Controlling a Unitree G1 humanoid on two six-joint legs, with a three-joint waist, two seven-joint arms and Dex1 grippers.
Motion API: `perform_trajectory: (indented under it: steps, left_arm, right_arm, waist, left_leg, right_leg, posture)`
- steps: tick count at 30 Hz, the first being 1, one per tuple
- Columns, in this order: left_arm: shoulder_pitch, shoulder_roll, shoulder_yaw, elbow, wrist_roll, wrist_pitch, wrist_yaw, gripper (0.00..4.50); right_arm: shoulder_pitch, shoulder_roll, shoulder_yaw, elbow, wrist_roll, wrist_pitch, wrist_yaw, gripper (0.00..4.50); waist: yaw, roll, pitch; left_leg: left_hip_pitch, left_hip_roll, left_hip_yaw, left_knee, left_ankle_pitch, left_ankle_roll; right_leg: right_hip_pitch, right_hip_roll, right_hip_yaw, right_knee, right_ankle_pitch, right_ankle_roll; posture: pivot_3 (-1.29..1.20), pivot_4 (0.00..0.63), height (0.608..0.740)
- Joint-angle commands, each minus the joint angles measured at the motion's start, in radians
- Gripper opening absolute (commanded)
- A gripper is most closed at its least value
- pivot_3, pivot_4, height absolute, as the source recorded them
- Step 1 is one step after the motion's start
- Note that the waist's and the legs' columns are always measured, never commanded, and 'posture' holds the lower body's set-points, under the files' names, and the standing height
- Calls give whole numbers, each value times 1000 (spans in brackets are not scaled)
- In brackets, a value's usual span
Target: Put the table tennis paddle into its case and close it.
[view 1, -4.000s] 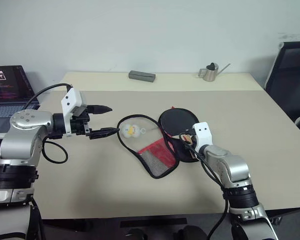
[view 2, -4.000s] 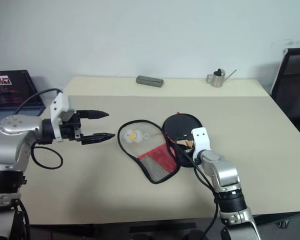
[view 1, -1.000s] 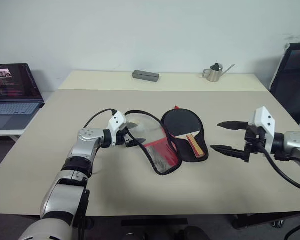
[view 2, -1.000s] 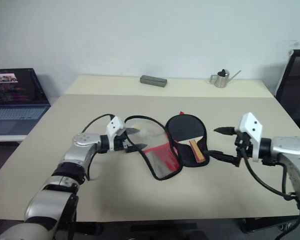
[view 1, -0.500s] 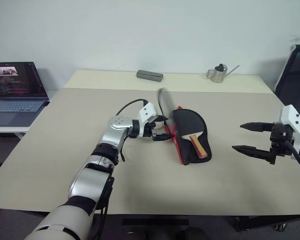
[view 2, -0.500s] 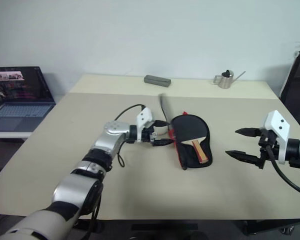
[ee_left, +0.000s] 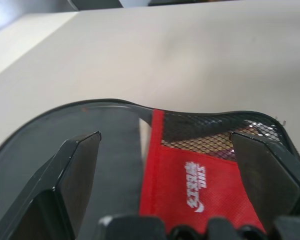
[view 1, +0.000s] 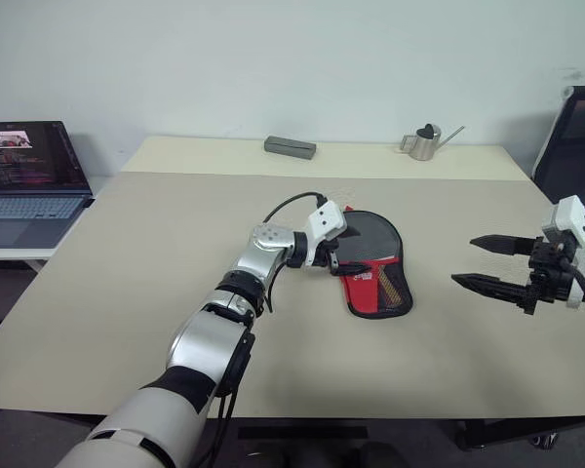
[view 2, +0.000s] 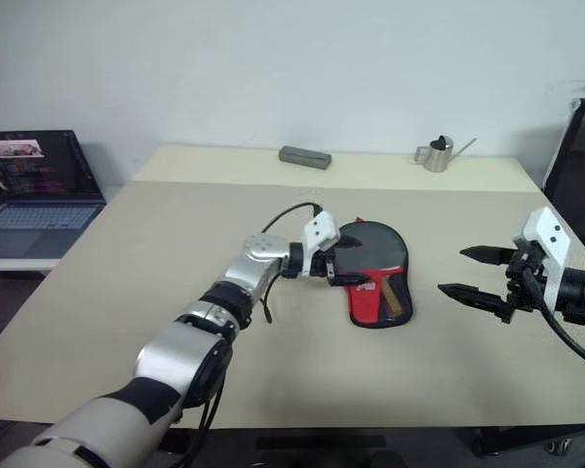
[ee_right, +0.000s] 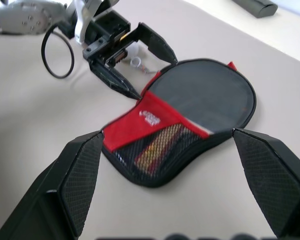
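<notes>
Now the case is lying flat on the table, near its middle, with its flap folded over so that the black top and the red panel with the white logo are facing up. Through the mesh pocket the wooden handle of the table tennis paddle is showing, so the paddle is sitting inside the case. The left gripper is reaching to the case's left edge with its fingers spread wide — one by the black top, the other by the red panel, pinching nothing that I can see. I am judging that it is placed there to press the flap down or to look for the zip; whether the zip is already drawn I cannot tell. The right gripper is hovering well apart from the case, on its right side, also spread open and empty — probably waiting out of the way, ready to steady the pouch while the other one is closing it.
</notes>
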Motion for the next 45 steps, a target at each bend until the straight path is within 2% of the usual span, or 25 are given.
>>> perform_trajectory:
  steps: [1,5,12,21,26,35,45]
  left_arm:
    - [0,38,45,-105,-66,23,-84,4500]
    - [79,134,82,-363,-174,195,-212,4500]
    - [262,340,77,-754,-266,443,-297,4500]
    - [400,506,107,-993,-365,607,-299,4500]
    - [417,535,118,-1032,-385,637,-270,4500]
    - [426,534,112,-1054,-384,638,-225,4500]
    - [411,525,88,-1047,-381,627,-231,4500]
  right_arm:
    - [-52,35,6,-27,36,45,-75,4480]
    - [-147,114,149,5,12,138,-173,4480]
    - [-260,234,306,172,-66,139,-221,4480]
    - [-376,436,384,440,-190,80,-314,4480]
    - [-423,501,392,579,-265,1,-339,4480]
    - [-436,505,390,653,-352,-59,-347,4480]
    - [-420,481,406,623,-358,61,-296,4480]
  waist:
    - [-2,0,0]
    - [-16,2,1]
    - [-21,3,1]
    - [-16,5,2]
    - [-18,6,3]
    - [-20,6,3]
    - [-24,6,3]
  left_leg:
    - [0,0,0,0,0,0]
    - [0,1,0,0,0,0]
    - [1,0,-1,0,0,0]
    - [1,0,-3,1,0,0]
    - [1,0,-2,1,0,0]
    - [1,1,-1,0,0,0]
    - [1,1,-1,0,0,0]
  right_leg:
    - [0,0,0,0,0,0]
    - [-1,0,0,0,0,0]
    - [-1,1,2,1,1,-2]
    - [-1,1,1,1,2,-6]
    - [-2,1,1,1,4,-8]
    - [-2,2,2,1,4,-8]
    - [-1,2,2,1,4,-9]
  posture:
    - [0,150,740]
    - [0,150,740]
    - [0,150,740]
    - [0,150,740]
    - [0,150,740]
    - [0,150,740]
    - [0,150,740]
